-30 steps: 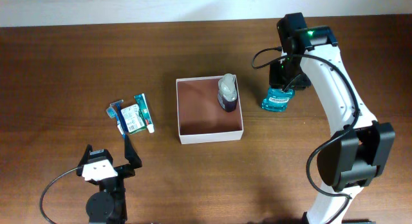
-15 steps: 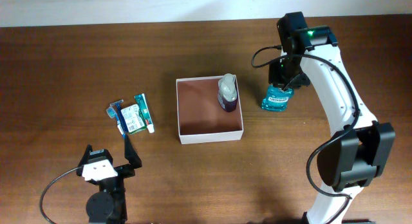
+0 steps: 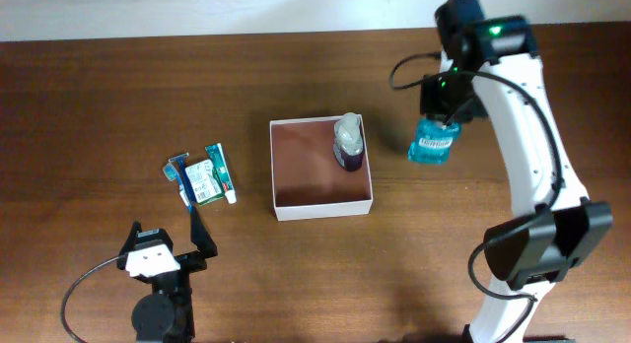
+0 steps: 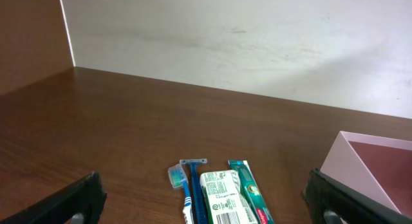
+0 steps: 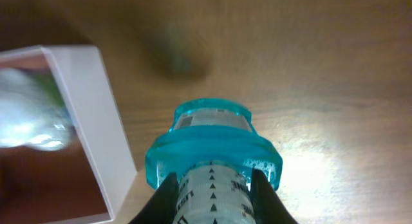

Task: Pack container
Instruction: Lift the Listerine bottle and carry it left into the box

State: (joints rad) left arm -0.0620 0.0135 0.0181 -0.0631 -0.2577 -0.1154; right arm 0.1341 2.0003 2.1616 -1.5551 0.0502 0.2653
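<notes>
**A:** Where is the container sitting, and how is it looking?

**B:** The container [image 3: 323, 209] is sitting mid-table, a shallow square with thin white walls and a reddish-brown floor. A purple bottle [image 3: 348, 144] is lying against its right wall, and the rest of the floor is showing bare.

**A:** Which step is going on?

**B:** I'd say another item is going in. The right gripper [image 3: 440, 118] is clamping tight on the neck of a teal bottle [image 3: 434, 144], just right of the container. The bottle is probably hanging clear of the table [image 3: 99, 106], though the wrist view is too blurred to be sure.

**A:** And the next move?

**B:** It's calling for a carry leftward over the right wall, then a lowering onto bare floor, steering wide of the purple bottle.

**A:** The other arm?

**B:** The left gripper [image 3: 200, 235] is sitting near the front edge, fingers spread wide and gripping nothing. It is facing a cluster of toiletries [image 3: 202, 178] lying well left of the container.
</notes>
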